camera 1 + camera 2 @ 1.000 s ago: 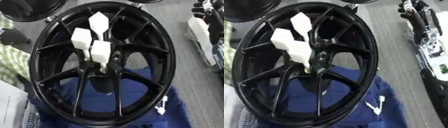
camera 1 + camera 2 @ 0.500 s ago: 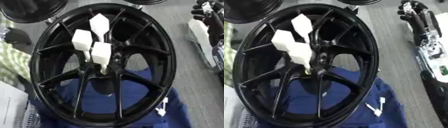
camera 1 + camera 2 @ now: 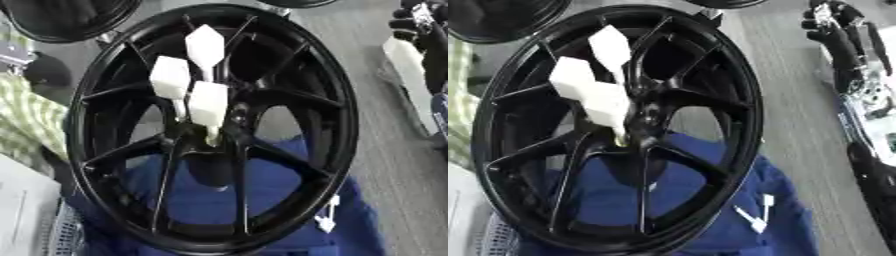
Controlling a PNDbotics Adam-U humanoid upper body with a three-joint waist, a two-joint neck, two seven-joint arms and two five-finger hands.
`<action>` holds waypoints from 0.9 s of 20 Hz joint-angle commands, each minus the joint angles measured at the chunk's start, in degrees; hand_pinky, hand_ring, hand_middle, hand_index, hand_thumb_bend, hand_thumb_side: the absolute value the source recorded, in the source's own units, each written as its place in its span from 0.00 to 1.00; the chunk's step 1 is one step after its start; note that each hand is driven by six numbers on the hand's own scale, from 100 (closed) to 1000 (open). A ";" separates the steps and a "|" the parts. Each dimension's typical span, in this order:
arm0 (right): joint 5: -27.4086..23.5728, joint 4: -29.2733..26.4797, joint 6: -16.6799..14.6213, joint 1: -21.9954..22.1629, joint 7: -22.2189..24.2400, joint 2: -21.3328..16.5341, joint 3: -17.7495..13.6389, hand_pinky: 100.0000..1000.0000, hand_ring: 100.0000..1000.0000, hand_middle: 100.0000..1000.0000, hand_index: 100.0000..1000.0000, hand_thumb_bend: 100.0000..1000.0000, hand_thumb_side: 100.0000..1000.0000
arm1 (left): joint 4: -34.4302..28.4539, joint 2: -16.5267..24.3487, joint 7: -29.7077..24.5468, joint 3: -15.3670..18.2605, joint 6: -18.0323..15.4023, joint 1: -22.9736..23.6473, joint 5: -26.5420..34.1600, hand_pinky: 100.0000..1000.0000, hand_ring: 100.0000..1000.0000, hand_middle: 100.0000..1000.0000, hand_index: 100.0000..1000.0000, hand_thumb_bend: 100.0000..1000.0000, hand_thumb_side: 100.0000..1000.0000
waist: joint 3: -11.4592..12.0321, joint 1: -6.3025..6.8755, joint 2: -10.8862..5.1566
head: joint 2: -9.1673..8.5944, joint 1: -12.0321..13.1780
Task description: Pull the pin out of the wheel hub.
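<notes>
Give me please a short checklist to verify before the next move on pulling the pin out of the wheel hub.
1. Pins seated in the hub: ok. Three white pins stand in it, two more are already out.
2. Wheel position: ok. The black wheel lies over a blue cloth, hub facing the camera.
3. Way to the pins: ok. Nothing covers their white heads.
4. Right hand: not ok. It shows at the upper right, apart from the wheel; its dark fingers can be made out.
5. Left hand: not ok, it shows only partly, at the far left edge.
6. Which pin to pull: cannot tell, all three look alike.
</notes>
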 commanded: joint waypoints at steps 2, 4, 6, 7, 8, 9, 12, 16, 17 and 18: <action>0.18 -0.31 -0.13 -0.32 0.32 -1.19 -0.32 0.80 0.73 0.65 0.72 0.00 0.61 | 1.02 -1.29 -0.50 -0.52 -0.30 -2.68 -1.95 0.81 0.76 0.73 0.84 0.60 0.56 | 0.12 -0.03 -1.18 | 0.12 0.40; 0.17 -0.30 -0.10 -0.32 0.30 -1.16 -0.36 0.80 0.73 0.65 0.73 0.00 0.61 | 1.09 -2.54 -0.44 -1.23 -0.42 -3.67 -2.90 0.81 0.76 0.73 0.84 0.60 0.56 | 0.17 0.04 -1.03 | 0.15 0.56; 0.12 -0.27 -0.06 -0.42 0.31 -1.11 -0.36 0.80 0.73 0.65 0.73 0.00 0.61 | 1.59 -3.81 -0.64 -1.84 -0.53 -4.46 -3.50 0.81 0.76 0.73 0.84 0.60 0.56 | 0.15 0.08 -0.93 | 0.35 0.80; 0.10 -0.26 -0.06 -0.50 0.31 -1.09 -0.36 0.80 0.73 0.65 0.73 0.00 0.61 | 2.07 -4.44 -0.68 -2.03 -0.60 -4.78 -3.67 0.81 0.76 0.73 0.83 0.60 0.56 | 0.12 0.10 -0.90 | 0.43 0.90; 0.06 -0.27 -0.07 -0.60 0.35 -1.06 -0.33 0.80 0.73 0.65 0.73 0.00 0.61 | 2.63 -5.10 -0.70 -2.16 -0.70 -5.09 -3.83 0.81 0.76 0.73 0.83 0.60 0.56 | 0.08 0.11 -0.87 | 0.41 0.98; 0.02 -0.27 -0.07 -0.68 0.39 -1.03 -0.30 0.80 0.73 0.65 0.73 0.00 0.61 | 3.11 -5.75 -0.71 -2.33 -0.90 -5.38 -3.96 0.81 0.76 0.73 0.83 0.60 0.55 | 0.03 0.12 -0.85 | 0.36 1.02; -0.07 -0.26 -0.06 -0.84 0.46 -0.94 -0.27 0.80 0.73 0.65 0.73 0.00 0.61 | 3.63 -7.28 -0.72 -3.31 -1.71 -6.13 -5.16 0.81 0.76 0.73 0.84 0.60 0.55 | -0.04 0.16 -0.79 | 0.09 1.15; -0.06 -0.18 -0.01 -0.79 0.48 -0.94 -0.29 0.80 0.73 0.65 0.73 0.00 0.62 | 1.00 -6.93 1.04 -3.79 -0.11 -6.98 -7.69 0.82 0.77 0.74 0.84 0.62 0.52 | 0.15 0.35 -0.64 | -0.67 1.01; -0.04 -0.15 0.01 -0.75 0.48 -0.95 -0.30 0.80 0.73 0.65 0.73 0.00 0.62 | -0.26 -6.60 1.91 -4.03 0.75 -7.05 -8.54 0.82 0.77 0.74 0.84 0.62 0.51 | 0.21 0.40 -0.59 | -0.88 0.98; -0.03 -0.12 0.02 -0.68 0.49 -0.93 -0.30 0.80 0.73 0.65 0.73 0.00 0.62 | -1.59 -6.34 2.81 -4.33 1.65 -6.98 -9.43 0.82 0.78 0.74 0.84 0.62 0.51 | 0.26 0.44 -0.53 | -1.15 1.01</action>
